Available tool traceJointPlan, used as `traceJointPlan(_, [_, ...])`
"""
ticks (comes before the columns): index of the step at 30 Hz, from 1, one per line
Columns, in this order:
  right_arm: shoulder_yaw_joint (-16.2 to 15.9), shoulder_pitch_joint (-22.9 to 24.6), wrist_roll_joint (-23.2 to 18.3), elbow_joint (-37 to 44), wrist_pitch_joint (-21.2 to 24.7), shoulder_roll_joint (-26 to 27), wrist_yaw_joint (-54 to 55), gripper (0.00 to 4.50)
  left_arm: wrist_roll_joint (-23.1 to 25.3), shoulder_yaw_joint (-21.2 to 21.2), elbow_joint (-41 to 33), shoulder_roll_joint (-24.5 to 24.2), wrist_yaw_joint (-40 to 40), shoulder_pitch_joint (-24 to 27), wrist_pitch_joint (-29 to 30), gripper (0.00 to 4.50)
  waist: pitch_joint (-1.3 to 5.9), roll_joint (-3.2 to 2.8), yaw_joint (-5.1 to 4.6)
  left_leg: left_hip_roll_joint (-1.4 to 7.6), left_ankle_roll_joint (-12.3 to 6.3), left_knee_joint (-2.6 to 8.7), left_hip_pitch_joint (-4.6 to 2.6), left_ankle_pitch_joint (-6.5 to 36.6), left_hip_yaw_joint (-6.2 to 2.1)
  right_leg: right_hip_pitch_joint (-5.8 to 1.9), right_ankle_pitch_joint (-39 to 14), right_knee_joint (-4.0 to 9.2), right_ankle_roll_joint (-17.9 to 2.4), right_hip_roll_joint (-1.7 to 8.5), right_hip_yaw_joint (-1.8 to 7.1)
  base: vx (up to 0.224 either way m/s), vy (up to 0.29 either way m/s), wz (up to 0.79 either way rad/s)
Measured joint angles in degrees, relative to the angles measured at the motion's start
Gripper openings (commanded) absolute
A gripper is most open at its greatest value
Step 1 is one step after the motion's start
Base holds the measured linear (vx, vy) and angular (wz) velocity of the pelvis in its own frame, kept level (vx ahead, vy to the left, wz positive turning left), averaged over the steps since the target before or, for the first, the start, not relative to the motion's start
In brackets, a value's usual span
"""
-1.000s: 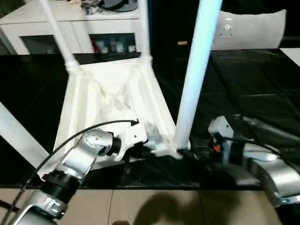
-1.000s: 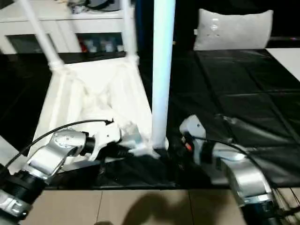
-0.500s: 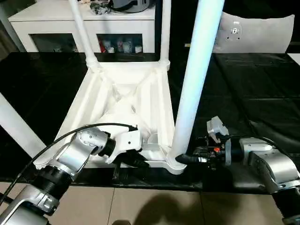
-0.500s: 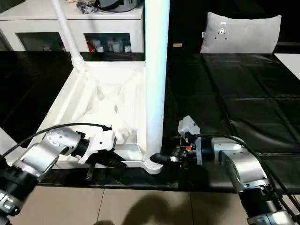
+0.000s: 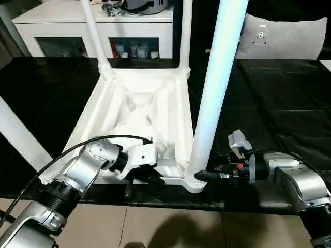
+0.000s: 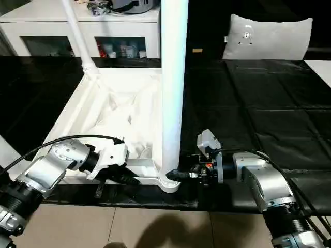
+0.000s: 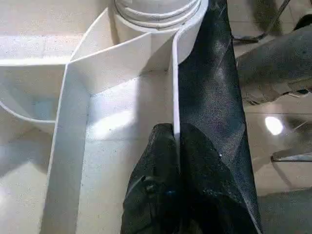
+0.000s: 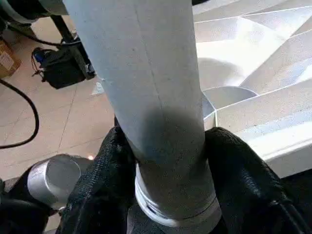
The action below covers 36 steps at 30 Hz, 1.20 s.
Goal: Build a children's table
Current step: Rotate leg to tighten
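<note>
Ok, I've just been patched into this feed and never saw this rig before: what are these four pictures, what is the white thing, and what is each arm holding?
It's a two-armed humanoid robot. Two pictures look down from its head over the silver forearms; two come from cameras on its wrists. On the black surface lies a white children's table upside down, legs pointing up. The left gripper is pinched on the thin rim of the tabletop near a corner. The right gripper clasps the near leg just above its socket, one of its fingers on each side. Behind stand a white cabinet and a grey cushion.
</note>
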State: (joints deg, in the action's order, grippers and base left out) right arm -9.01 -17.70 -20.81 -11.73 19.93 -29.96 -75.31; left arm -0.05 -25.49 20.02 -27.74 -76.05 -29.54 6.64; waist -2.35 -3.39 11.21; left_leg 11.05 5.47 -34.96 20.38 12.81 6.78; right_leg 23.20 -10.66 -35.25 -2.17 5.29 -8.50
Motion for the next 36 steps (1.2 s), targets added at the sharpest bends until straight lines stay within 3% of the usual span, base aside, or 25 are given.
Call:
traceJointPlan(6, [1.8, 2.0, 0.7, 2.1, 0.2, 3.7, 7.7, 1.94, -0.2, 1.7, 0.2, 1.4, 2.6, 0.0, 4.7, 0.00, 0.02, -0.04, -0.26, 0.06, 0.17, 0.04, -0.20, -0.2, 0.11, -0.04, 0.0, -0.05, 0.2, -0.02, 0.02, 0.000, 0.000, 0.00])
traceJointPlan(13, [4.9, 3.9, 5.2, 4.7, 0.5, 11.3, 26.0, 1.91, 0.3, 4.5, 1.9, 6.2, 11.5, -0.5, 10.5, 0.00, 0.03, -0.04, -3.54, 0.04, 0.47, 0.30, -0.35, -0.4, 0.24, -0.10, 0.5, 0.28, 0.3, -0.02, 0.03, 0.000, 0.000, 0.00])
traceJointPlan(18, [7.1, 3.6, 11.6, 7.0, 2.8, 19.7, 46.8, 1.90, 1.4, 6.9, 4.9, 13.9, 23.0, -1.8, 13.8, 0.00, 0.04, -0.06, -4.84, 0.00, 0.50, 0.41, -0.35, -0.5, 0.23, -0.10, 0.5, 0.33, 0.3, -0.02, 0.01, 0.000, 0.000, 0.00])
traceJointPlan(21, [8.6, 3.1, 11.9, 6.9, 3.4, 22.7, 51.8, 1.90, 2.1, 6.8, 5.1, 16.2, 26.4, -2.5, 15.1, 0.00, 0.08, -0.16, -4.78, -0.01, 0.48, 0.59, -0.30, -0.5, 0.23, -0.10, 0.5, 0.52, 0.3, -0.02, -0.02, 0.000, 0.000, 0.00])
traceJointPlan(22, [8.8, 3.1, 11.8, 6.9, 3.5, 23.1, 52.6, 2.24, 2.1, 6.9, 5.1, 16.5, 26.9, -2.6, 15.4, 0.00, 0.14, -0.27, -4.76, -0.02, 0.39, 0.66, -0.29, -0.5, 0.23, -0.09, 0.5, 0.58, 0.4, -0.02, -0.01, 0.000, 0.000, 0.00])
traceJointPlan(30, [8.5, 5.0, 12.3, 9.9, 4.4, 23.1, 53.8, 3.06, 2.2, 6.7, 5.1, 17.2, 27.4, -2.6, 15.4, 0.00, 0.31, -0.65, -4.67, -0.04, 0.14, 0.78, -0.19, -0.6, 0.23, -0.10, 0.5, 0.84, 0.4, -0.02, -0.02, 0.000, 0.000, 0.00])
traceJointPlan(36, [8.7, 9.9, 7.7, 14.1, 4.4, 15.4, 43.4, 3.56, 2.0, 6.1, 4.7, 14.5, 24.3, -2.0, 12.9, 0.00, 0.29, -0.63, -4.45, -0.03, 0.02, 0.79, -0.13, -0.6, 0.23, -0.09, 0.5, 0.90, 0.4, -0.03, -0.04, 0.000, 0.000, 0.00])
